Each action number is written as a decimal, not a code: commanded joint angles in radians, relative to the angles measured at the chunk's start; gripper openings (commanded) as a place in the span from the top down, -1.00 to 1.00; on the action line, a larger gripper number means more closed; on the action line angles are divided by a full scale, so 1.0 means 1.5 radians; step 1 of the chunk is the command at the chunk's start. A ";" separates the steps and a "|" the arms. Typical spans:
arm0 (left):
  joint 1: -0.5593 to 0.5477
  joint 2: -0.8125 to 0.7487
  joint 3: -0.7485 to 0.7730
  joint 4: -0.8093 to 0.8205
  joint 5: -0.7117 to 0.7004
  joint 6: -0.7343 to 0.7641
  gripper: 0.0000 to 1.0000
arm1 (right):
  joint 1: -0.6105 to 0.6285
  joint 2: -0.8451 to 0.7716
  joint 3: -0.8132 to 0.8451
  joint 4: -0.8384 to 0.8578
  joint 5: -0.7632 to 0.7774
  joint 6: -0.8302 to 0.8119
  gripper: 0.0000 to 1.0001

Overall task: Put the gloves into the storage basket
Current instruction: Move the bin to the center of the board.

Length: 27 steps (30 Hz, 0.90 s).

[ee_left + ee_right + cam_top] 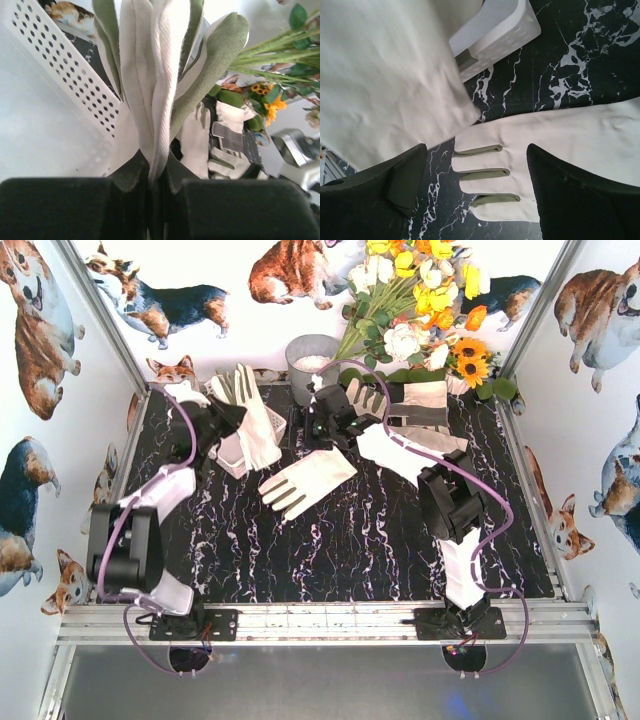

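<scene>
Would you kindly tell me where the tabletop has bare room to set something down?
The near half of the table is bare, between the left arm and right arm, in front of the flat glove. The back is crowded: storage basket, held glove, bucket, flowers, more gloves.

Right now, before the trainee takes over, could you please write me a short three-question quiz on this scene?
1. True or false: the left gripper is shut on the held glove.
2. The open right gripper hangs over: A) a flat glove B) a sponge C) a cup.
3. Which white perforated container sits right by the held glove?
Key: 1 true; 2 A; 3 the storage basket.
</scene>
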<state>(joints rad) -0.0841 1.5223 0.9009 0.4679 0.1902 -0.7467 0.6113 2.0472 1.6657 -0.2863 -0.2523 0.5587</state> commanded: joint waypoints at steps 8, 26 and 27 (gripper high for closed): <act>0.047 0.156 0.152 0.035 0.044 0.064 1.00 | -0.004 -0.150 -0.112 -0.022 0.008 -0.022 -0.66; 0.074 0.283 0.181 0.065 -0.130 -0.016 1.00 | -0.004 -0.365 -0.256 -0.116 0.056 -0.029 -0.66; 0.074 0.289 0.187 0.058 -0.139 -0.017 1.00 | -0.004 -0.370 -0.259 -0.117 0.057 -0.027 -0.66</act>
<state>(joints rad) 0.0181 1.9247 1.1305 0.5152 0.0826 -0.7494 0.6067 1.5463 1.2938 -0.4538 -0.2043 0.5282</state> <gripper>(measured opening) 0.027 0.830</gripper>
